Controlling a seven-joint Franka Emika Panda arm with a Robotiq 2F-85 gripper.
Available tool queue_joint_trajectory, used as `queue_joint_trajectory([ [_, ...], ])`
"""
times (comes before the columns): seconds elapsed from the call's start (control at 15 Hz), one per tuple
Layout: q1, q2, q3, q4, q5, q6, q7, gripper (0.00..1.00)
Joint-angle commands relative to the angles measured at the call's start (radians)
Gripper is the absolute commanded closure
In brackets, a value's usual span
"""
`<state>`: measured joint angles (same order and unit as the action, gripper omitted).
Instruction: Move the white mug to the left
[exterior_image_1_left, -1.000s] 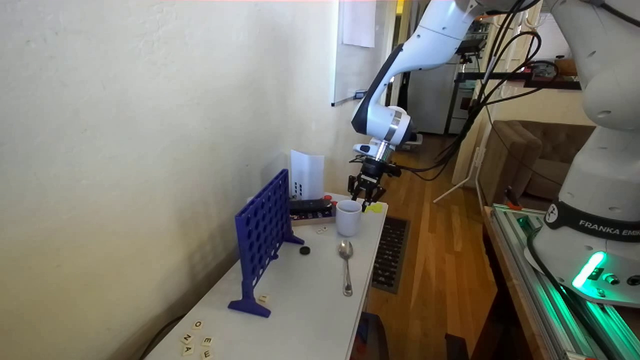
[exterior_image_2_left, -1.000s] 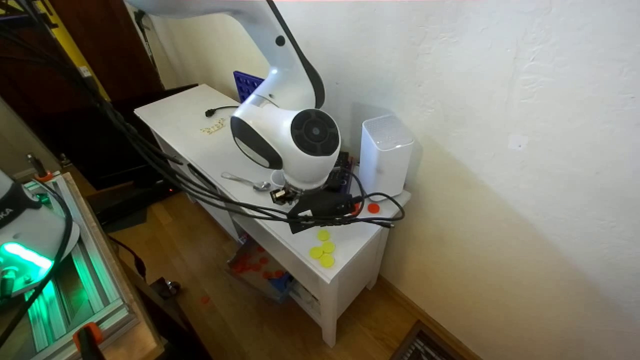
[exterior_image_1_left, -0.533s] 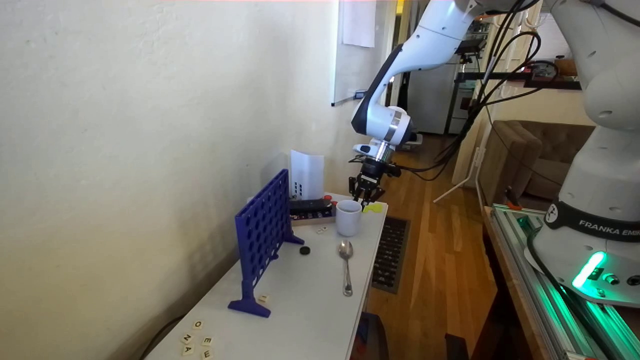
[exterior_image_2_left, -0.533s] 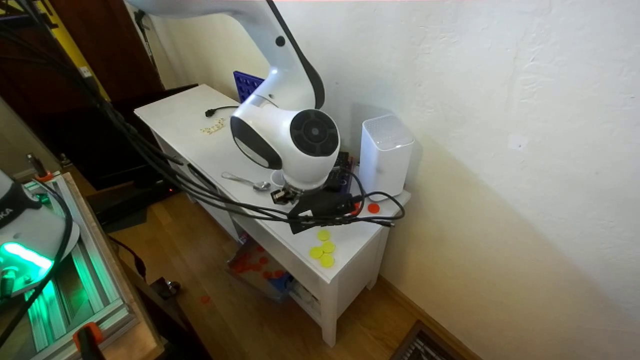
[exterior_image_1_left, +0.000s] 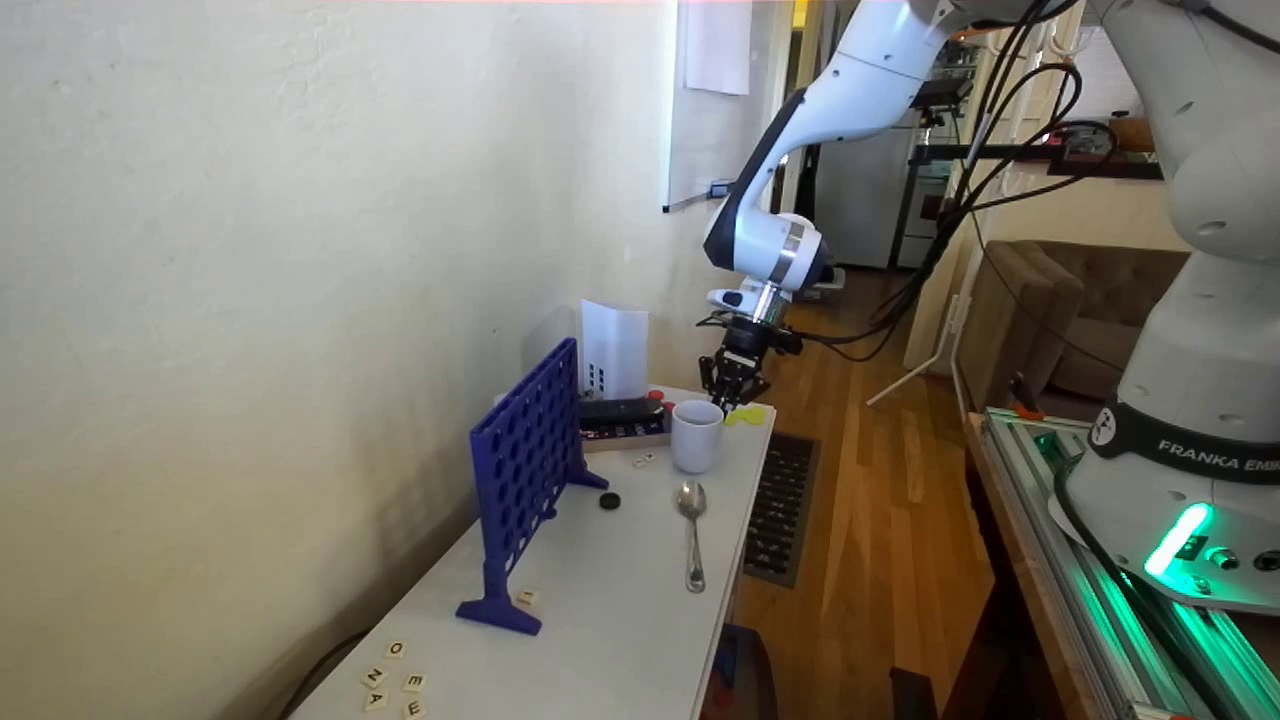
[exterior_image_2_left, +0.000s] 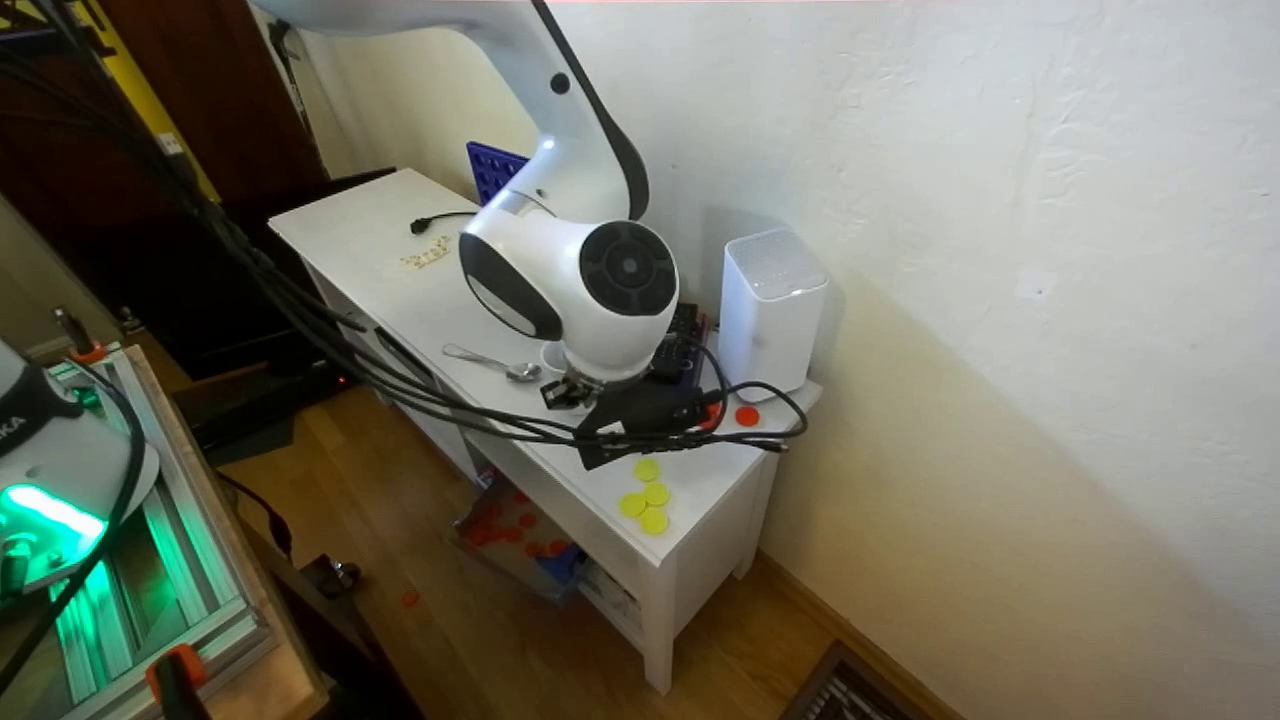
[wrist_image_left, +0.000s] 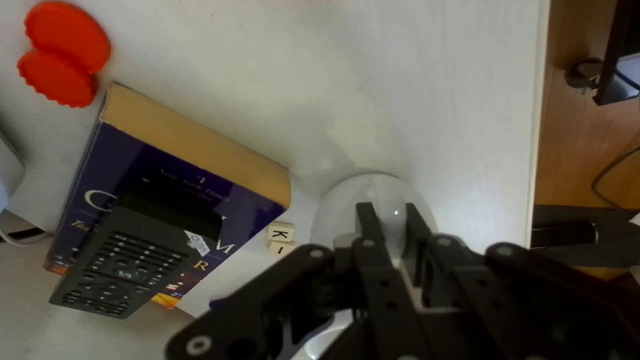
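Surface (exterior_image_1_left: 620, 600): cluttered
White mug (exterior_image_1_left: 696, 447): likely grasping; next, secure, shift left
Tool (exterior_image_1_left: 726, 404): mug's one o'clock, narrowly parted; hold unclear

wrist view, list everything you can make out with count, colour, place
red discs: 2, red, upper left, overlapping
book: 1, dark blue cover, left
remote: 1, black, on the book
letter tiles: 2, cream, beside the book
white mug: 1, white, lower centre
white table: 1, white, across the view
white box: 1, white, left edge, cut off
blue sliver: 1, blue, bottom, mostly hidden
pale shape: 1, whitish, bottom, unidentified
floor: 1, brown, right
dark objects: count unclear, black, right
gripper: 1, black, bottom, overlapping the mug, grip unclear
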<state>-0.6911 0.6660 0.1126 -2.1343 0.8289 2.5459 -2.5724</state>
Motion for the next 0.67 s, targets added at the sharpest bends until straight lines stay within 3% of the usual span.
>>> queue_joint_trajectory([
  [0.0, 0.015, -0.064, -0.023, -0.069, 0.021, -0.060, -0.058, 0.96],
  [0.53, 0.035, -0.261, -0.063, -0.267, 0.045, -0.083, -0.197, 0.96],
  [0.6, -0.010, -0.280, -0.023, -0.288, 0.003, -0.080, -0.181, 0.96],
])
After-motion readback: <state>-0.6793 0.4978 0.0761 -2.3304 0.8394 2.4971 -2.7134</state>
